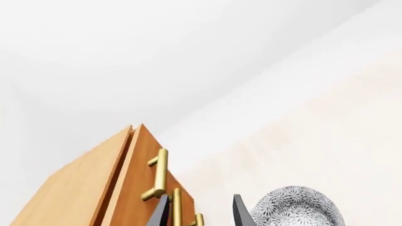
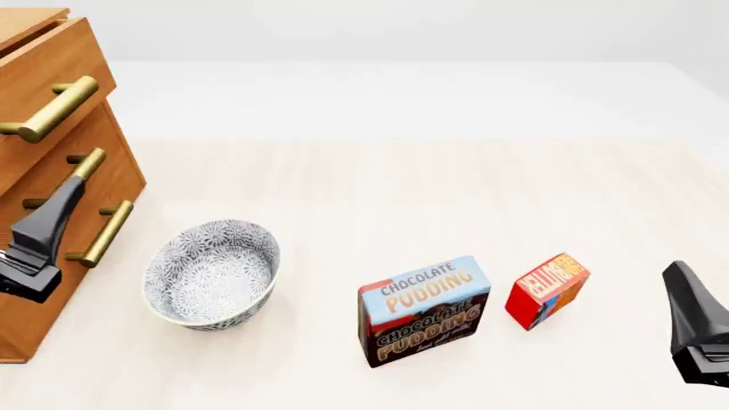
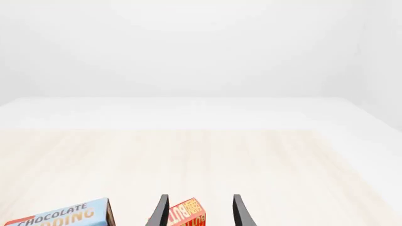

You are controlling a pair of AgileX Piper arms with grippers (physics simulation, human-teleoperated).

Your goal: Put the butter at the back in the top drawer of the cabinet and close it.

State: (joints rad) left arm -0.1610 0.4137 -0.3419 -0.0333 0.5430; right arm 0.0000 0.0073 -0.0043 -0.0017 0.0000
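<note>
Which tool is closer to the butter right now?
Right. The right tool sits just to the right of the butter, open. The left tool is far across the table, in front of the cabinet.

Quick count: one cabinet [image 2: 46,102] with three drawers, so three brass handles [image 2: 48,109] too. One patterned bowl [image 2: 213,273], one pudding box [image 2: 425,311], one butter [image 2: 545,289]. So two boxes total on the table [image 2: 411,188]. And two grippers, left [image 2: 43,235] and right [image 2: 697,320]
</note>
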